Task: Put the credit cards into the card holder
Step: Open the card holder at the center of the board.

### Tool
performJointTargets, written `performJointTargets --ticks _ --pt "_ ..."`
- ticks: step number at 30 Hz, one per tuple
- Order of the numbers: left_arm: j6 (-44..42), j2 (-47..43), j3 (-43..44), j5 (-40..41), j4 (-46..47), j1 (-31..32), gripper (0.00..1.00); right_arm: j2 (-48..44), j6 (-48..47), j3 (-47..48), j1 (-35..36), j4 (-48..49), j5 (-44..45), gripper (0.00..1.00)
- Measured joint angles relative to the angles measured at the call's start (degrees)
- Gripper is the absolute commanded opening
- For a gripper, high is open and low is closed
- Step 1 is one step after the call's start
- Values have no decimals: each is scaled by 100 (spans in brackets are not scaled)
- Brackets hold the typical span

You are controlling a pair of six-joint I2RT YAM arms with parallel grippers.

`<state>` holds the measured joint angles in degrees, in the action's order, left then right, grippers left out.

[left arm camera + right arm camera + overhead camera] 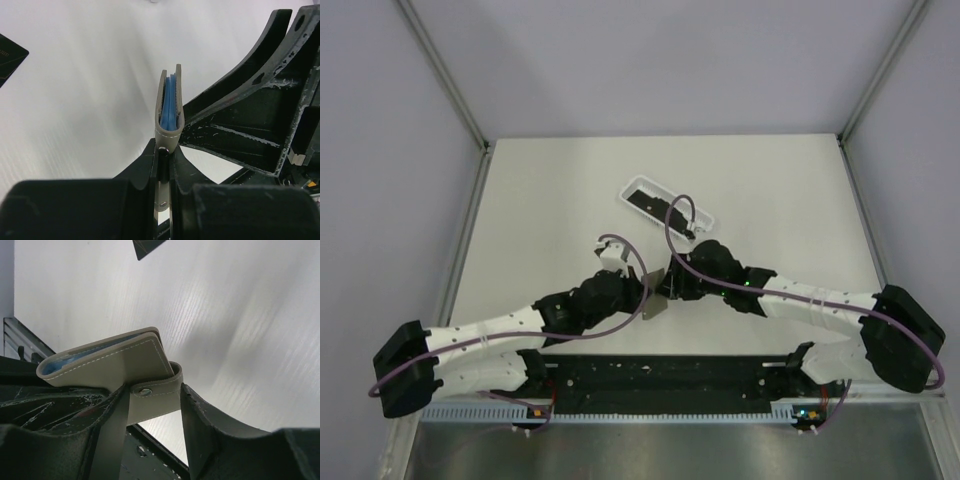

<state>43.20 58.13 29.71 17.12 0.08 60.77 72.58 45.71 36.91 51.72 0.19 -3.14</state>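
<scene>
The card holder (654,303), grey outside and blue inside, is held above the table between the two arms. My left gripper (640,290) is shut on its lower edge. In the left wrist view the holder (169,107) stands edge-on and slightly open, rising from the closed gripper (164,152). My right gripper (670,285) is open. In the right wrist view its gripper (152,412) has the holder's snap strap (155,395) between its fingers, under the holder's body (110,362). Black credit cards (645,203) lie in the white tray.
The white translucent tray (705,223) lies at the back of the table, just beyond the grippers. A black card's corner shows at the left edge of the left wrist view (9,57) and at the top of the right wrist view (147,246).
</scene>
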Motion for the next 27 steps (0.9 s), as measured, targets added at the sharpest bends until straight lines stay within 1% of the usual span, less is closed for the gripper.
performJointTargets --ticks 5,10,13,14,17,20,24,27 --pt "-55 -101 -127 59 -15 -7 0 330 52 334 28 -365 9 39" --pt "-114 -188 -162 111 -15 -7 0 544 44 879 122 -1154 352 38" --pt "-118 -210 -162 129 -20 -4 0 715 -26 1259 168 -1825 835 39" --pt "-116 -232 -164 125 -7 -2 0 752 -57 1333 173 -2081 1128 39" --pt "-111 -337 -164 125 59 4 0 686 -68 1270 138 -2767 1757 40" --pt "-103 -363 -166 142 164 2 0 166 -107 861 136 -2861 1932 43" --pt "-50 -304 -223 142 310 4 0 -1165 -214 125 136 -2312 1749 46" --pt "20 -122 -271 98 507 4 0 -1729 -278 -52 136 -1919 1604 47"
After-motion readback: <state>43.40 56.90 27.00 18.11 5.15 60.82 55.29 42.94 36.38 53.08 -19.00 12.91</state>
